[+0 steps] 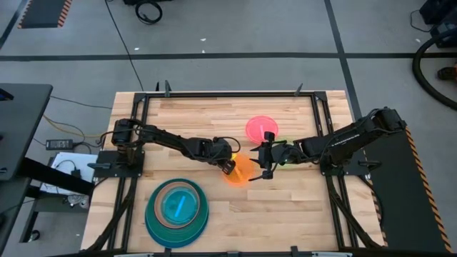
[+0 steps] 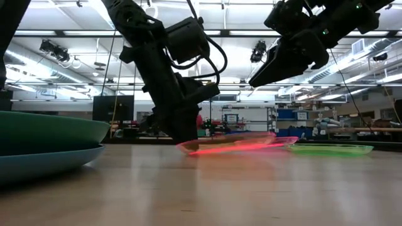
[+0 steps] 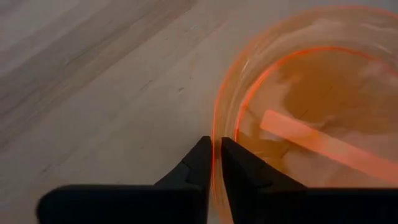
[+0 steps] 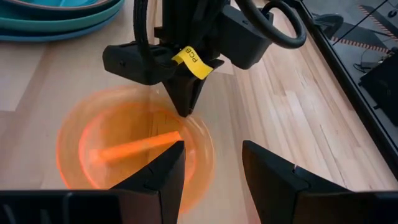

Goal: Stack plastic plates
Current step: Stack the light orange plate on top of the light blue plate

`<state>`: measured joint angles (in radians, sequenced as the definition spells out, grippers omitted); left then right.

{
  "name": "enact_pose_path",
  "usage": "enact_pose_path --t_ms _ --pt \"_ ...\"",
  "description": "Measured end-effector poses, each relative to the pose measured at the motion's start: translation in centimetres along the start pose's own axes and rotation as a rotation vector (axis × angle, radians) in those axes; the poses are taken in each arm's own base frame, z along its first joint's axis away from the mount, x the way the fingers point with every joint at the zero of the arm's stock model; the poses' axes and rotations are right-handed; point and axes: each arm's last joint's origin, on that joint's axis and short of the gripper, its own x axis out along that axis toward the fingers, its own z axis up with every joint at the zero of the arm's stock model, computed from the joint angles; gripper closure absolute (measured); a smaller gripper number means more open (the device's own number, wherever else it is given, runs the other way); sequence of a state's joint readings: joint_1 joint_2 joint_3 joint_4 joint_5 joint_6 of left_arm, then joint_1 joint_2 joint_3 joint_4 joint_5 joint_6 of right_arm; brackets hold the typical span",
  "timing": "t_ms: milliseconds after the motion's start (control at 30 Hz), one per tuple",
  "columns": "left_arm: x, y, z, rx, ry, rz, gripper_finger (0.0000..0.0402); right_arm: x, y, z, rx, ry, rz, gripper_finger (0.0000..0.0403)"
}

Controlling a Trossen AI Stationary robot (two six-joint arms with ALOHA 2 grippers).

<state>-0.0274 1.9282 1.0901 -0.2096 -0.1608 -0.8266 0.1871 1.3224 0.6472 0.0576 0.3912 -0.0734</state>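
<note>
While your left gripper sat at the table's middle, its fingers were pinched on the rim of the orange plate, which lay on the wood with that edge slightly raised. Your right gripper hovered just beside the plate's other side, above the table, with its fingers spread apart and nothing between them. The pink plate lay flat a little farther back, and the green plate lay under the right arm, mostly hidden from above. Near the front left edge you had a stack: the cyan plate on top, inside brown, teal and blue ones.
</note>
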Motion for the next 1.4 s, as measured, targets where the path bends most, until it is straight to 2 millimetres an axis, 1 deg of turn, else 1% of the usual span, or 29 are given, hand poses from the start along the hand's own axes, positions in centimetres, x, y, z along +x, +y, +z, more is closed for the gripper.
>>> enact_pose_path --t_ms 200,267,400,500,633,767,933,1167,1400 --pt "-0.8 -0.1 -0.1 0.016 0.034 -0.02 0.039 0.0 0.0 0.0 0.0 0.0 0.0 0.0233" --pt "-1.1 -0.1 -0.1 0.025 0.036 -0.023 0.0394 0.0 0.0 0.0 0.0 0.0 0.0 0.0233" --pt "-2.5 -0.2 0.1 0.041 0.046 -0.009 0.0396 0.0 0.0 0.0 0.0 0.003 0.001 0.0233" --pt "-3.8 -1.0 0.4 0.077 0.062 -0.01 0.0396 0.0 0.0 0.0 0.001 0.002 0.001 0.0233" --pt "-6.5 -2.6 0.6 0.128 0.103 -0.024 0.0397 0.0 0.0 0.0 0.001 0.001 0.0 0.0233" --pt "-9.2 -3.9 0.0 0.18 0.154 -0.003 0.0398 0.0 0.0 -0.1 0.0 0.005 0.001 0.0233" --pt "-11.3 -5.2 -0.6 0.215 0.182 0.003 0.0398 0.0 0.0 0.0 0.002 0.001 0.001 0.0233" --pt "-12.4 -5.5 -1.4 0.222 0.175 0.026 0.0398 0.0 0.1 0.1 0.008 -0.016 0.023 0.0233" --pt "-13.6 -5.7 -1.8 0.236 0.217 0.057 0.0399 0.0 0.1 0.2 0.008 -0.018 0.023 0.0233"
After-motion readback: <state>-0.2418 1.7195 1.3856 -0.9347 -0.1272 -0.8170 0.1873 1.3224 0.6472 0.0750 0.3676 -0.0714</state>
